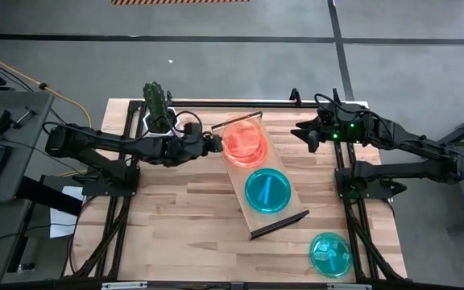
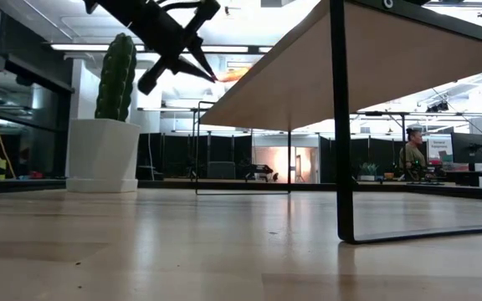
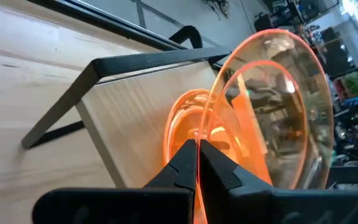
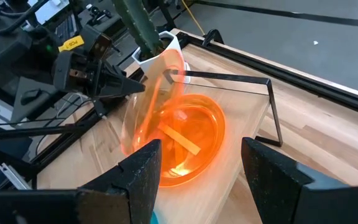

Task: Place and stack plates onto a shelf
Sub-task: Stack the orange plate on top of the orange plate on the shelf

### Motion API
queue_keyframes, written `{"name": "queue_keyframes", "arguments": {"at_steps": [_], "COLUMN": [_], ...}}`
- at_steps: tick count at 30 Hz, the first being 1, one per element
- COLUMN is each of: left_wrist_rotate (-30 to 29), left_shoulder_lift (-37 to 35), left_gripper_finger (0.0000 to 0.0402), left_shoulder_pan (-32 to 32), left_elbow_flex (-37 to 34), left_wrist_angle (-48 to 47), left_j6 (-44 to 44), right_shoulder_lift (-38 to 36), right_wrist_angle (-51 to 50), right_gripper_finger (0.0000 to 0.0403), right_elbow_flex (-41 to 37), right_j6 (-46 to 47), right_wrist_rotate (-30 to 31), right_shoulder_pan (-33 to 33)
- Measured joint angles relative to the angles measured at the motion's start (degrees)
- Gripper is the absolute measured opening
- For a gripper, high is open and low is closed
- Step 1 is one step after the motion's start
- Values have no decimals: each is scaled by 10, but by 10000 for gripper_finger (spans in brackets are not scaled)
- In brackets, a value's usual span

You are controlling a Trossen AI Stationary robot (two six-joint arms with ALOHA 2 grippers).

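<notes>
You've got the left gripper [image 1: 213,143] pinched on the rim of a translucent orange plate [image 4: 146,106], tilted on edge over the orange plate [image 1: 245,142] lying on the light-wood shelf [image 1: 295,205] near its dark rail. A glossy teal plate [image 1: 267,191] sits mid-shelf, another [image 1: 329,254] on the butcher-block table. Right gripper [image 1: 303,133] hangs half open beside the shelf.

Shelf [image 2: 325,75] top (and its plates) is hidden in the low view.
</notes>
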Motion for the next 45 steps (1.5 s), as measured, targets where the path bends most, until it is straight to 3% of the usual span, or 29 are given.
{"name": "queue_keyframes", "arguments": {"at_steps": [9,16,24,39,45], "left_wrist_rotate": [-14,-37,-30,-23,-8], "left_shoulder_lift": [0,29,94,113,113], "left_gripper_finger": [0,0,0,1,21], "left_shoulder_pan": [-3,-3,-3,-3,-3], "left_elbow_flex": [6,100,162,165,165], "left_wrist_angle": [-29,-136,-153,-151,-152], "left_j6": [11,90,116,175,206], "right_shoulder_lift": [0,0,0,0,0], "right_wrist_angle": [0,0,0,-5,-13], "right_gripper_finger": [204,204,204,204,204], "right_elbow_flex": [0,0,0,0,0], "right_j6": [2,3,5,4,3], "right_wrist_rotate": [1,14,14,14,14], "right_shoulder_pan": [0,0,0,0,0]}}
